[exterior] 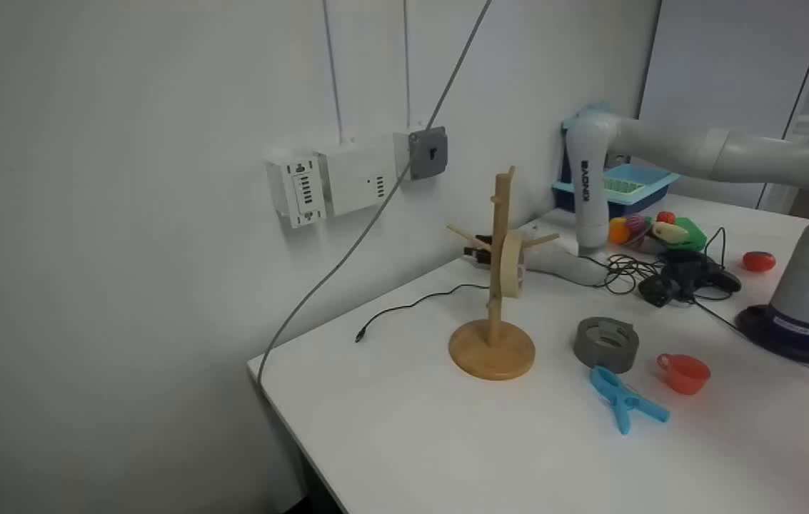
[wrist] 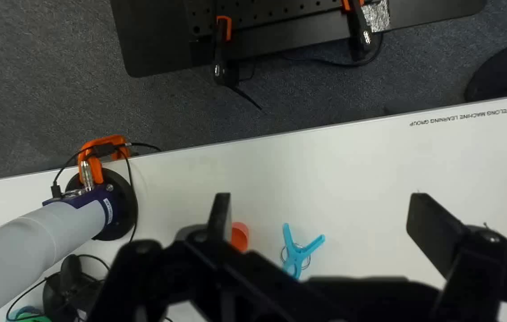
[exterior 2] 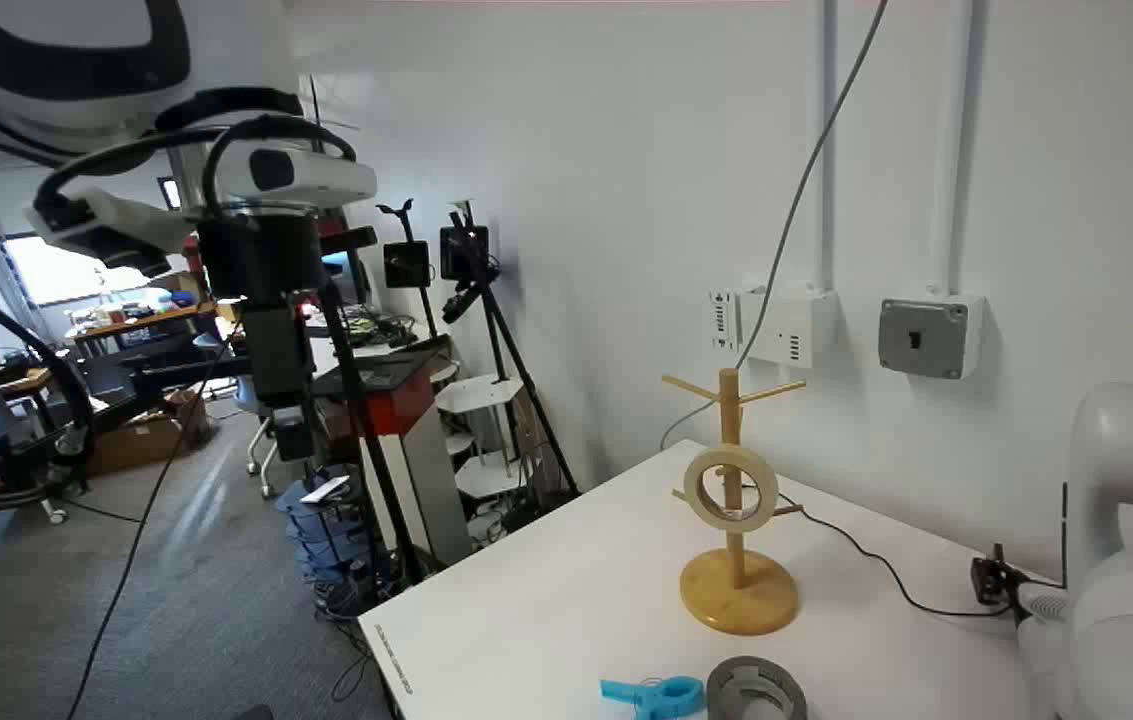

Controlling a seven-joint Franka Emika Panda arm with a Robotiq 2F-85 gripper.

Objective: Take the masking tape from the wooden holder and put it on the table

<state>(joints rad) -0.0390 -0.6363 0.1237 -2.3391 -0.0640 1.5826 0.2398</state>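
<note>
The masking tape (exterior: 512, 265), a cream-beige ring, hangs on a lower peg of the wooden holder (exterior: 493, 351). In an exterior view the tape (exterior 2: 769, 488) faces the camera, in front of the post of the holder (exterior 2: 738, 600). The holder stands upright on the white table (exterior: 390, 407). My gripper (exterior 2: 294, 430) hangs high, pointing down, well apart from the holder. In the wrist view my gripper (wrist: 320, 201) has its fingers wide apart with nothing between them, above the table (wrist: 347, 165). Tape and holder do not show in the wrist view.
A dark grey tape roll (exterior: 605, 345), a blue clamp (exterior: 625, 401) and an orange cup (exterior: 686, 375) lie near the holder. A white Kinova arm (exterior: 804, 271), a black controller (exterior: 693, 275) and toy vegetables (exterior: 668, 232) stand farther along. A wall runs behind the table.
</note>
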